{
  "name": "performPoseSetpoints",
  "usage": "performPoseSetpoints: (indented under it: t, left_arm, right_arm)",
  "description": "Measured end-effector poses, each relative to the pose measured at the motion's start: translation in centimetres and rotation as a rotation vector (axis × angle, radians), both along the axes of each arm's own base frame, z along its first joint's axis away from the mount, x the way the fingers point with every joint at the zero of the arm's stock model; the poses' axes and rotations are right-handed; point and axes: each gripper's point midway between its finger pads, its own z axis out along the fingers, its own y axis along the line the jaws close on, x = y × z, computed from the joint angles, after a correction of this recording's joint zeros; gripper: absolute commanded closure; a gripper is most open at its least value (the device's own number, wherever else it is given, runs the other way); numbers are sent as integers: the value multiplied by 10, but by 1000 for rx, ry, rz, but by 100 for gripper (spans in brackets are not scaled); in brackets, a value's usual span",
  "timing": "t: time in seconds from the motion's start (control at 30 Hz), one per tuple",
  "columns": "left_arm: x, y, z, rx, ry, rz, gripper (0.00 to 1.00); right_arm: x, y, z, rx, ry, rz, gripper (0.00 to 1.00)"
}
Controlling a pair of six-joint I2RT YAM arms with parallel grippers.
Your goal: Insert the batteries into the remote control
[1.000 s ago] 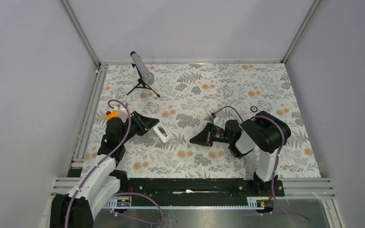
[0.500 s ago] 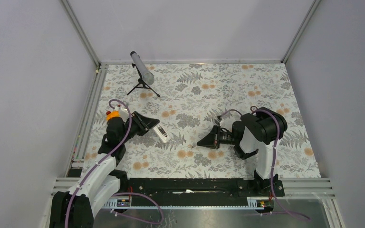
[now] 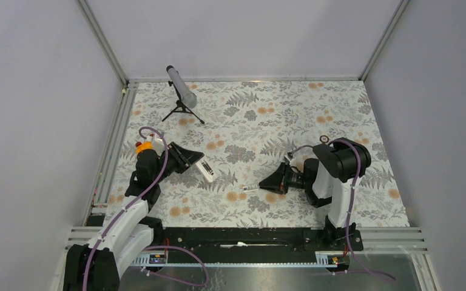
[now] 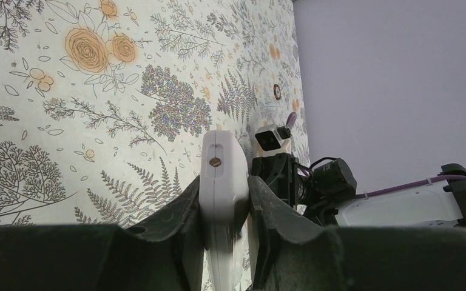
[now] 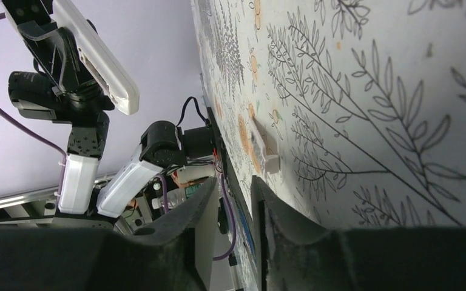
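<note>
The left gripper [image 4: 224, 195] was clamped on the remote control [image 4: 221, 160], holding it raised on the left side. The right gripper [image 5: 230, 199], jaws parted and empty, hung low beside a small white piece [image 3: 250, 188], likely the cover. I could spot batteries in the remote, so loading seemed nearly done.

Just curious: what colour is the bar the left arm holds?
White; the remote control shows best in the left wrist view.

The slim white remote control [image 3: 207, 171] is clamped edgewise in the left pincer [image 4: 224, 188], its end jutting out.
</note>
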Motion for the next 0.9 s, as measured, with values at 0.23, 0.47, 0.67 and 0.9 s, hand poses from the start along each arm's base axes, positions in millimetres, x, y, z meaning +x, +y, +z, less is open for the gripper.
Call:
performPoseSetpoints:
  t: [0.23, 0.47, 0.67, 0.9]
  left_arm:
    - [0, 0, 0, 1, 0, 0, 100]
    - [-1, 3, -4, 23, 5, 12, 100]
    - [1, 5, -2, 25, 17, 20, 100]
    - [11, 10, 24, 25, -25, 35, 100]
  right_arm:
    - [8, -4, 3, -50, -66, -49, 52]
    - [53, -10, 27, -262, -314, -82, 51]
    - [95, -11, 63, -437, -585, -5, 50]
    - [68, 15, 47, -678, -905, 335, 46]
